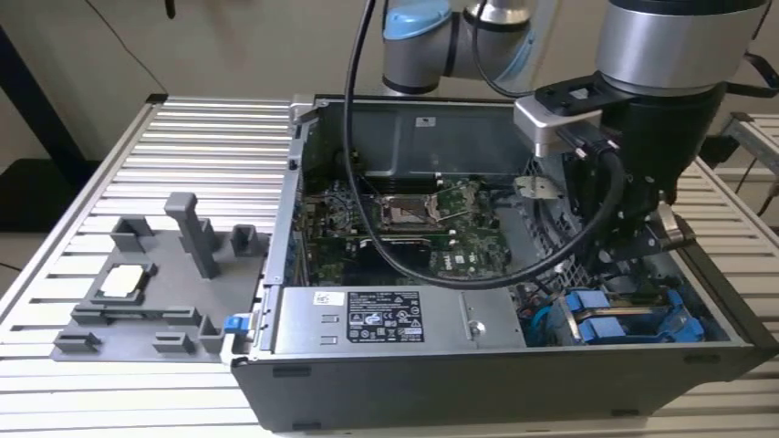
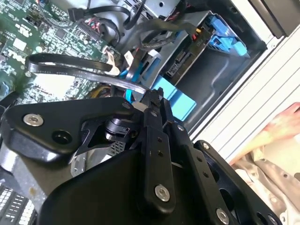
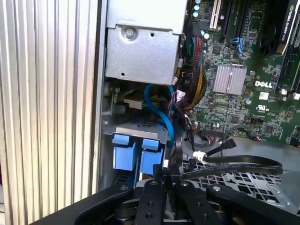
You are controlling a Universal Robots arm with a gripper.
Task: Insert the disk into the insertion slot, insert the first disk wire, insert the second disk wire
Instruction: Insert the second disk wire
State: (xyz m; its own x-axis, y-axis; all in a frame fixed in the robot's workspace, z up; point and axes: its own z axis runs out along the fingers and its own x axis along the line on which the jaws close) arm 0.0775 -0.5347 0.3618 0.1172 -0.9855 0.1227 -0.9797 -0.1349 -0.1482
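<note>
Left to right, exterior view. Grey tray (image 1: 134, 292): well apart from claw (image 1: 621, 260), idle. Silver box (image 1: 378, 319) and board (image 1: 420, 224): between tray and claw. Claw is low inside the case (image 1: 487, 374), narrow, pinching a flat black wire (image 3: 234, 165) that loops away beside it. Blue-framed disk (image 1: 627, 321) lies just below the claw and looks seated in the slot (image 3: 248, 182).

Judgement: disk step done. The held wire hangs loose, so wire work looks unfinished. Cannot tell if either plug is in.
</note>
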